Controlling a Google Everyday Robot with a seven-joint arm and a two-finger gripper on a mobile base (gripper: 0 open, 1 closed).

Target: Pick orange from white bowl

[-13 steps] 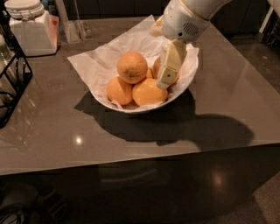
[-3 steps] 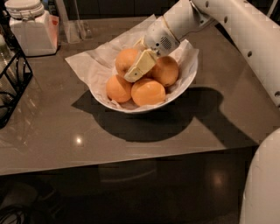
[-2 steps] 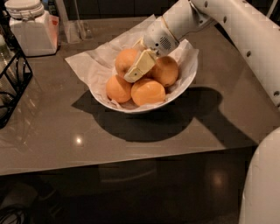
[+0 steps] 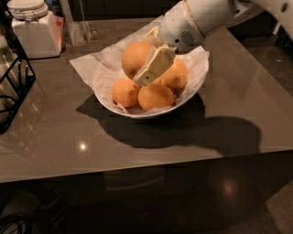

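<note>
Tool (image 4: 145, 58) is over the white bowl (image 4: 137, 113), reaching in from upper right on the arm (image 4: 206, 13); its cream fingers (image 4: 154, 67) are pinching the orange (image 4: 135, 57), one across the near-right face, the other behind the far side; I read that as a clamped grip on the fruit.

Room: the bowl sits mid-bench (image 4: 229, 137), toward the back; free bench runs from it to the near edge and out to the right edge; the left is tighter, with a black wire rack (image 4: 13, 87) at the left edge and a white lidded jar (image 4: 34, 29) in the back-left corner, both well apart from the bowl; crumpled paper (image 4: 87, 68) sticks out past the bowl's left rim, above the bench.

The orange is the top one of the pile, above three brighter oranges (image 4: 155, 96) lying low in the bowl; I can't tell whether it touches them.

Versus 0.7 s ago: the orange and tool sit slightly higher and the arm has shifted up and right; the bowl and the three low oranges are unchanged.
</note>
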